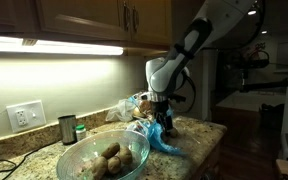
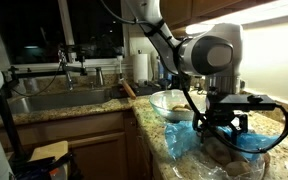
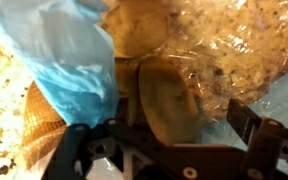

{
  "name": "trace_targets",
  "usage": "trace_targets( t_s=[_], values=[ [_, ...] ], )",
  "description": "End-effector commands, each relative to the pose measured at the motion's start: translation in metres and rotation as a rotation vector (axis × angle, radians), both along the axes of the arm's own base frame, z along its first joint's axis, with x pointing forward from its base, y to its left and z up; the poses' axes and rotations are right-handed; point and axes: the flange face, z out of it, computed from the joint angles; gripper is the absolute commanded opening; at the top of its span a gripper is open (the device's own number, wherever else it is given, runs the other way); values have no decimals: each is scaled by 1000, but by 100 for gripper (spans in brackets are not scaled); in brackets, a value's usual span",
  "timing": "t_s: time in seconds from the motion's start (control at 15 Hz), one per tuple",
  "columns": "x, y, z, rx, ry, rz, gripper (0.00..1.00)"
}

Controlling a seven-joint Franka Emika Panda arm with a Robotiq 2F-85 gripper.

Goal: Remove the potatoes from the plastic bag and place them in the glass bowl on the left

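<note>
Wide-open gripper [image 1: 162,120] poised over the wrinkled bright-blue plastic bag [image 1: 167,137] on the speckled granite counter [image 1: 199,137].

In the wrist view the black fingers [image 3: 259,140] stand far apart and clamp nothing. One oval light-brown potato [image 3: 169,100] lies between them at the bag's mouth, with another potato [image 3: 134,28] just beyond it. Blue film crowds in on one side and clear, shiny plastic lies over the speckled counter on the other. In an exterior view the large round clear glass bowl [image 1: 72,158] sits near the blue bag with several potatoes [image 1: 109,155] already inside. A small dark metal cup [image 1: 67,129] and a white wall outlet [image 1: 26,116] stand behind the bowl, and a steel sink [image 2: 54,100] lies further along the counter.
</note>
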Motion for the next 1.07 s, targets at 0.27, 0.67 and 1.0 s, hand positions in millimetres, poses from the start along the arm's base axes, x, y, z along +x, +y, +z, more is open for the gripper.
trace_targets(
  t_s=[0.27,0.67,1.0],
  values=[
    [18,-2,-13,32,-16,100,100],
    [15,24,-8,106,-13,116,100],
    [7,13,-13,81,-4,121,100]
  ],
)
